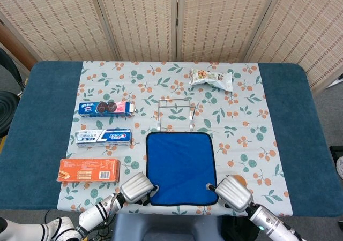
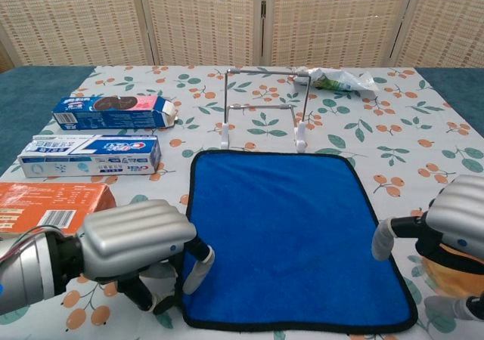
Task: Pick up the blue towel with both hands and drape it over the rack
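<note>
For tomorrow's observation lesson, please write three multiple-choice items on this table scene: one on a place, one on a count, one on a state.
1. Where does the metal rack stand?
A. beyond the blue towel's far edge
B. on the towel
C. left of the boxes

2. How many boxes lie left of the towel?
A. one
B. three
C. five

3. How does the towel lie?
A. draped over the rack
B. bunched up
C. flat on the tablecloth

Key: 1 A, the rack's feet stand just past the towel's far edge. 2 B, the biscuit box, toothpaste box and orange box. 3 C, all four edges show, spread out.
</note>
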{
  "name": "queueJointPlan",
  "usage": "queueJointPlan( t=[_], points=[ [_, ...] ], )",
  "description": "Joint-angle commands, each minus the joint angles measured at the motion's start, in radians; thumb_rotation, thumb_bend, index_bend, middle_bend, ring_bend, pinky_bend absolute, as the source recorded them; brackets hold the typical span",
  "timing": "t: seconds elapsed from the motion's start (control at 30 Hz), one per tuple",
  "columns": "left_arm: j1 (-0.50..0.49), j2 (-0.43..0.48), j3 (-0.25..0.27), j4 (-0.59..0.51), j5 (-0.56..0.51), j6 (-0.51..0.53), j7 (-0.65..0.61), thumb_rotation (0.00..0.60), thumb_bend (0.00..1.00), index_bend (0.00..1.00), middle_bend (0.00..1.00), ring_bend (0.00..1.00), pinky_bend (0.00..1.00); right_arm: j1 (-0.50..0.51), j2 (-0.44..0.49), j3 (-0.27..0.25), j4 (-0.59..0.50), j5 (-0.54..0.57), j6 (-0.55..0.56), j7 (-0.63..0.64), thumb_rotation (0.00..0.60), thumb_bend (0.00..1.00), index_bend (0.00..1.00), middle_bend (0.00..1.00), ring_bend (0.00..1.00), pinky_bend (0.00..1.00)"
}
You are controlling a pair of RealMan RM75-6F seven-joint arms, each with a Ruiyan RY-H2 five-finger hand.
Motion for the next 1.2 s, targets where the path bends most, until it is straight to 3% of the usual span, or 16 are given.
queueJointPlan(
  t=[0.03, 0.43, 1.2],
  points=[
    [0.000, 0.001, 0.001, -0.001, -0.003, 0.000, -0.003, 0.600, 0.43, 0.64, 1.00, 0.95, 1.00, 0.002, -0.032, -0.007, 0.036, -0.003, -0.002, 0.006, 0.600, 0.17, 0.38, 0.91, 0.84, 0.99],
    [0.001, 0.007, 0.006, -0.012, -0.020, 0.000, 0.001, 0.600, 0.43, 0.64, 1.00, 0.95, 1.00, 0.005, -0.053, -0.038, 0.075, -0.012, 0.004, 0.020, 0.600, 0.17, 0.38, 0.91, 0.84, 1.00],
    [0.002, 0.013, 0.008, -0.020, -0.036, 0.006, -0.001, 0.600, 0.43, 0.64, 1.00, 0.95, 1.00, 0.036, -0.108, -0.027, 0.131, 0.023, -0.034, -0.005, 0.600, 0.20, 0.38, 0.91, 0.84, 1.00]
  ],
)
